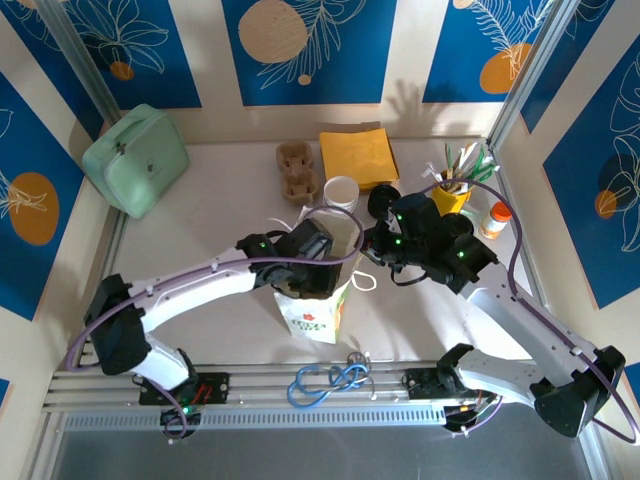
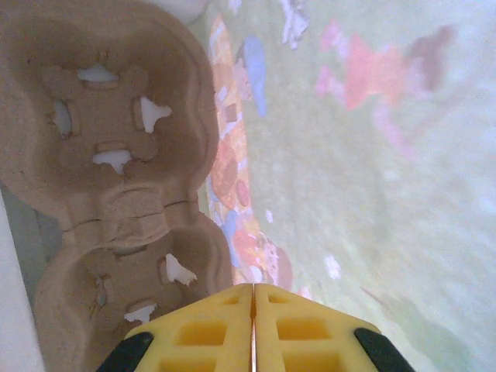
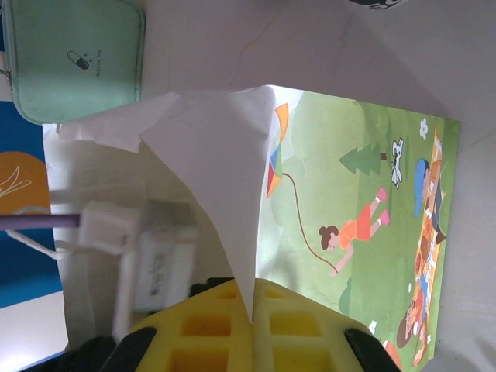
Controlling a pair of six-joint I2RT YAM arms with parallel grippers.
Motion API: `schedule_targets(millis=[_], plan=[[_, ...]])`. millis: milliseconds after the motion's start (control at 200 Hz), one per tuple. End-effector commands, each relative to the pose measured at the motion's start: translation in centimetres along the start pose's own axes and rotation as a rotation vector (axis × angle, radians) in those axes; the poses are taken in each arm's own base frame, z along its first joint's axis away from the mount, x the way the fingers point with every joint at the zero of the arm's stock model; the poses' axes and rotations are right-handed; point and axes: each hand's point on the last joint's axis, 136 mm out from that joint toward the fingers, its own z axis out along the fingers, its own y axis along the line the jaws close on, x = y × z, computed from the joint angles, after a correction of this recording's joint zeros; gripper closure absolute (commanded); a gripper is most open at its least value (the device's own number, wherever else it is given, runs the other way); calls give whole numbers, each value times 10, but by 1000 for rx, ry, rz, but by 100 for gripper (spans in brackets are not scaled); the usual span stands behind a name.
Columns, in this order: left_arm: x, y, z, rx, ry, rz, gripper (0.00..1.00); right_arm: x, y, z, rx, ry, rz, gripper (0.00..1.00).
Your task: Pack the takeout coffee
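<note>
Bag (image 1: 312, 310): printed paper takeout bag, standing open near the middle of the table (image 1: 220, 200); we use it as the landmark.
Left gripper (image 2: 253, 310): yellow fingers pressed together with no gap visible; we can't see anything between them, so we read it as closed and empty, though a thin edge could hide there. In the top view it sits down in the bag's mouth (image 1: 312, 250).
Left wrist view: cardboard cup carrier (image 2: 108, 155) lies inside the bag against the printed inner wall, just ahead of the fingertips.
Right gripper (image 3: 253, 310): pinching the bag's white rim flap between its fingers, holding the mouth open from the bag's right side. In the top view it sits at the bag's right rim (image 1: 385, 245).
Step in hand: we judge the carrier is being seated in the bag while the right arm keeps it open.
Coffee cup (image 1: 341, 191): white cup on the table just behind the bag, not yet packed.
Second carrier (image 1: 297, 170): behind the bag, left of the cup.
Napkins (image 1: 358, 156): yellow stack behind the bag, right of the second carrier.
Next move: we'd pull the left gripper out of the bag without dragging the carrier, then go for the cup; right grip must not let go of the rim.
Risk: light bag may tip or collapse if the rim slips.
</note>
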Motion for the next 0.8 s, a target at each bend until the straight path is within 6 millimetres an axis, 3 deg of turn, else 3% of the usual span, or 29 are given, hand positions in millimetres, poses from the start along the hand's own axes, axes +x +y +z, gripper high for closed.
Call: schedule_targets(millis=[0, 170, 335, 425, 530, 640, 795], plan=[[-11, -10, -26, 19, -66, 10, 90, -2, 1, -7, -3, -24, -30, 100], [-27, -30, -57, 164, -180, 39, 86, -2, 3, -7, -5, -30, -56, 100], [-41, -50, -110, 308, -315, 91, 86, -4, 3, -7, -8, -41, -87, 100], [-44, -45, -139, 308, -394, 112, 79, -5, 11, -9, -42, -45, -132, 100], [-47, -23, -175, 234, -514, 118, 69, -3, 28, -16, -125, -43, -247, 100], [-44, 19, -215, 79, -652, 79, 58, 2, 46, -28, -241, -58, -361, 100], [-31, 69, -249, -83, -784, 29, 47, 9, 62, -51, -388, -98, -477, 100]])
